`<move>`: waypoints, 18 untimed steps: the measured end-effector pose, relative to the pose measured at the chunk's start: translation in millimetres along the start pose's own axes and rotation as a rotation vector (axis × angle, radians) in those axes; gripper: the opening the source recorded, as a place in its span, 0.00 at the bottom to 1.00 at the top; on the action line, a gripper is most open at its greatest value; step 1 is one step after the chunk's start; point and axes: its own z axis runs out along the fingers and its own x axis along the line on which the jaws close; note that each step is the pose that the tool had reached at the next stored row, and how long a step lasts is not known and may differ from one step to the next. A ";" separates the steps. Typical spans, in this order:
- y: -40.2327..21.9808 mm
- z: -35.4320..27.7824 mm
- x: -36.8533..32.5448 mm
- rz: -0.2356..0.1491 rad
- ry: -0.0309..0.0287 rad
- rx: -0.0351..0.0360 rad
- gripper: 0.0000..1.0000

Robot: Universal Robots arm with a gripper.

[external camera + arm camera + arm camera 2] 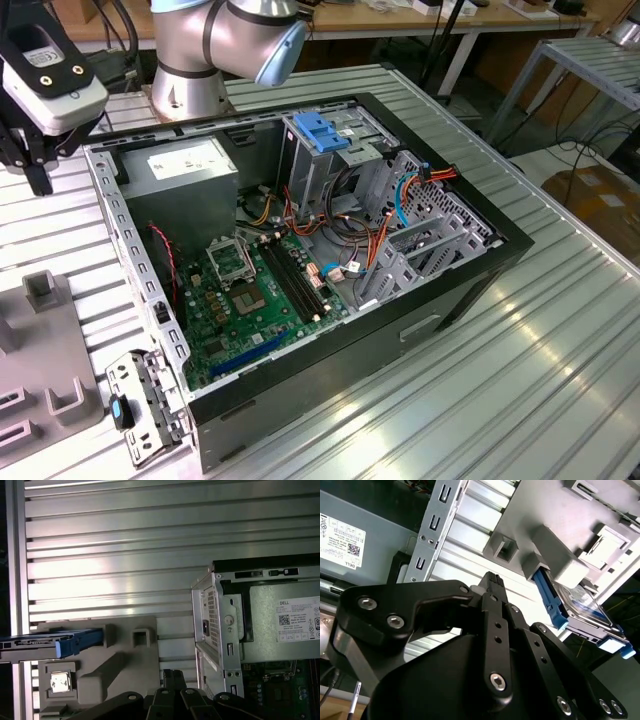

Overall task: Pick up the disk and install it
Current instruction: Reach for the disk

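Hovering over the ribbed table (pixel 125 555) with the gripper (pixel 172 676) pressed together, pinching nothing. Leaving the disk (pixel 35 643) untouched off to one side of the gripper, seated in the grey fixture (pixel 125 670), blue rails showing. Standing close beside the open case (pixel 220 615) on the gripper's other side, nearest the corner with its power supply (pixel 280 625).

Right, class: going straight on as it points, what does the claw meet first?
The claw would probably meet the ribbed metal table, between the grey fixture and the computer case; depth is unclear.
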 end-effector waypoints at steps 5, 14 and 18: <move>-0.4 0.2 5.0 0.000 -0.0001 0.0000 0.11; -1.0 0.8 12.9 0.000 -0.0001 0.0000 0.11; -1.4 0.9 17.5 0.000 0.0000 0.0000 0.11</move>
